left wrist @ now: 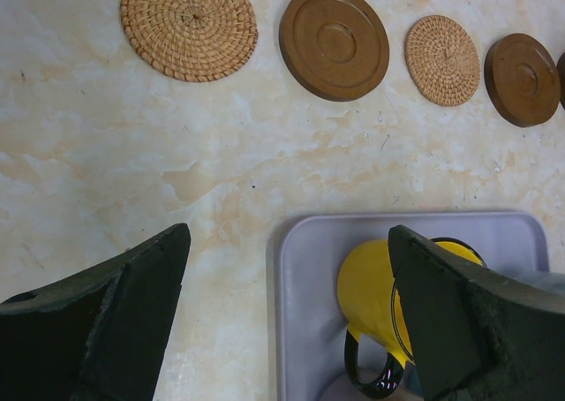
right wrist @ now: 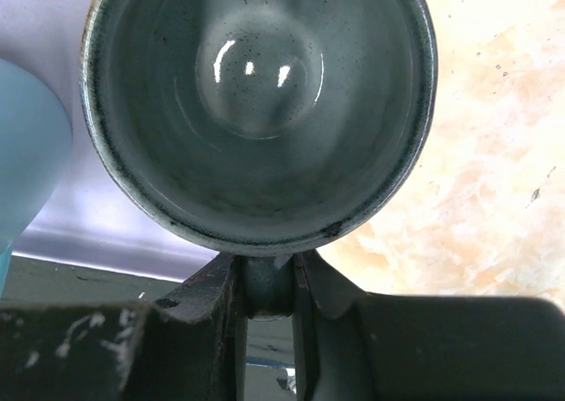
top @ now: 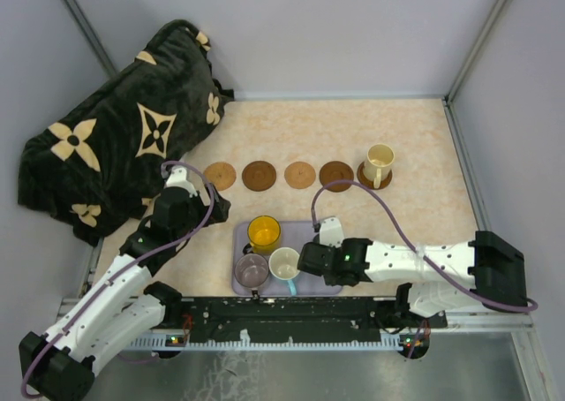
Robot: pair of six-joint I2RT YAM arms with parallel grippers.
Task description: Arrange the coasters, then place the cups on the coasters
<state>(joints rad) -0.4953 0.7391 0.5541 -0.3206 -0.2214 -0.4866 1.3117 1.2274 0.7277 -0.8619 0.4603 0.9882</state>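
Note:
Four bare coasters (top: 220, 175) (top: 259, 175) (top: 300, 174) (top: 336, 174) lie in a row; the cream cup (top: 380, 161) stands on a coaster (top: 366, 178) at the row's right end. The lavender tray (top: 331, 282) holds the yellow cup (top: 263, 233), mauve cup (top: 252, 268) and white cup (top: 284, 264). My right gripper (top: 309, 260) (right wrist: 267, 277) is shut on the handle of the grey-green cup (right wrist: 256, 109), which the top view hides beneath it. My left gripper (top: 214, 211) (left wrist: 287, 233) hangs open over the table by the tray's left edge (left wrist: 309, 313), next to the yellow cup (left wrist: 371, 286).
A dark blanket with cream flowers (top: 132, 127) is heaped at the back left. Grey walls enclose the table on three sides. The arms' rail (top: 291, 317) runs along the near edge. The white cup's blue side (right wrist: 26, 145) sits close to the left of the grey-green cup.

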